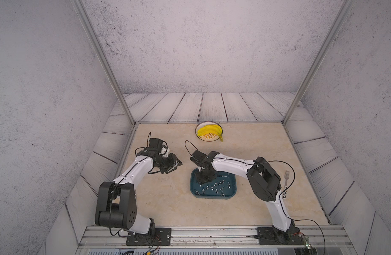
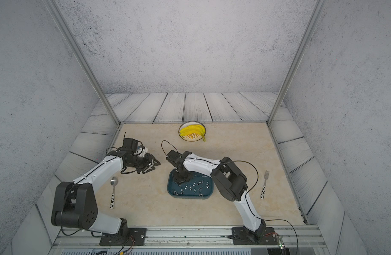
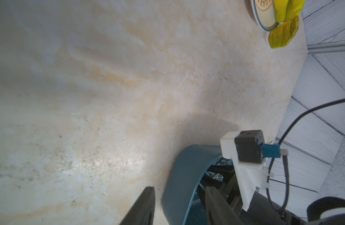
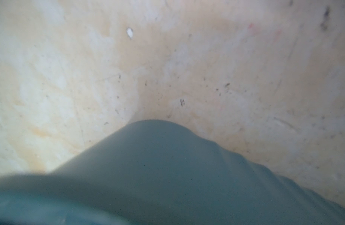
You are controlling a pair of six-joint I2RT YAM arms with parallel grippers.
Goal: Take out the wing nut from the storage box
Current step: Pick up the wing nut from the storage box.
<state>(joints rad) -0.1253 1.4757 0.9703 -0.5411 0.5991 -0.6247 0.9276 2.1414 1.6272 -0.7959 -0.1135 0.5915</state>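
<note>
The storage box (image 1: 212, 197) (image 2: 190, 197) is a shallow teal tray at the table's middle, with several silver wing nuts (image 1: 216, 185) (image 2: 195, 184) scattered in it. My right gripper (image 1: 200, 181) (image 2: 179, 180) reaches down into the box's far left corner. Its wrist view shows only the blurred box rim (image 4: 158, 165), so its jaws are hidden there. In the left wrist view a wing nut (image 3: 217, 176) lies by its black fingers. My left gripper (image 1: 175, 164) (image 3: 179, 198) hovers open and empty over bare table, left of the box wall (image 3: 179, 175).
A round plate (image 1: 206, 138) with yellow bananas (image 1: 210, 129) stands at the back middle. A fork (image 1: 286, 176) lies right of the right arm. A spoon (image 2: 113, 189) lies near the left arm's elbow. Metal frame posts rise at the table's back corners.
</note>
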